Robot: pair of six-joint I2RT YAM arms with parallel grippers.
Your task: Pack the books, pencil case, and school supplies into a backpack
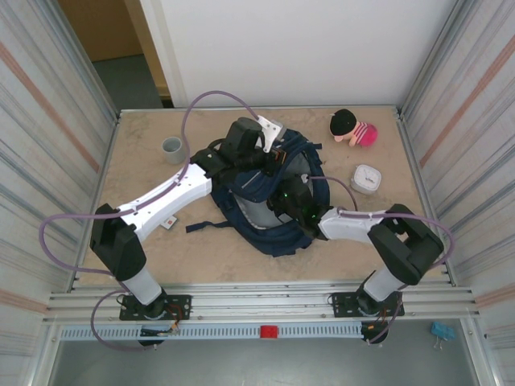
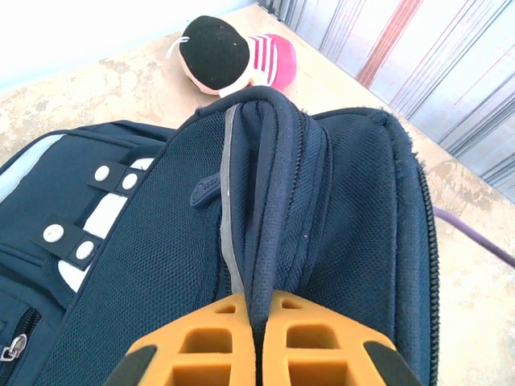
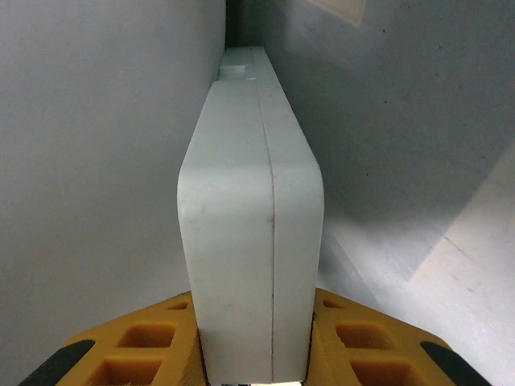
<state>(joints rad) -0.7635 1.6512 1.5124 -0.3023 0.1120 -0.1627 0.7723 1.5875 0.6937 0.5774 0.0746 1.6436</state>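
Claw of right arm [image 1: 291, 203] inside backpack [image 1: 278, 240]

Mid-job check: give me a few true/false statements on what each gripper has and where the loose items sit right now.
1. The left gripper has its jaws pinched on the backpack's opening edge. True.
2. The right gripper is empty. False: the right gripper holds the pencil case between its jaws.
3. The grey cup stands on the table, left of the backpack. True.
4. The plush toy lies inside the backpack. False: the plush toy lies on the table, beyond the backpack's far right side.
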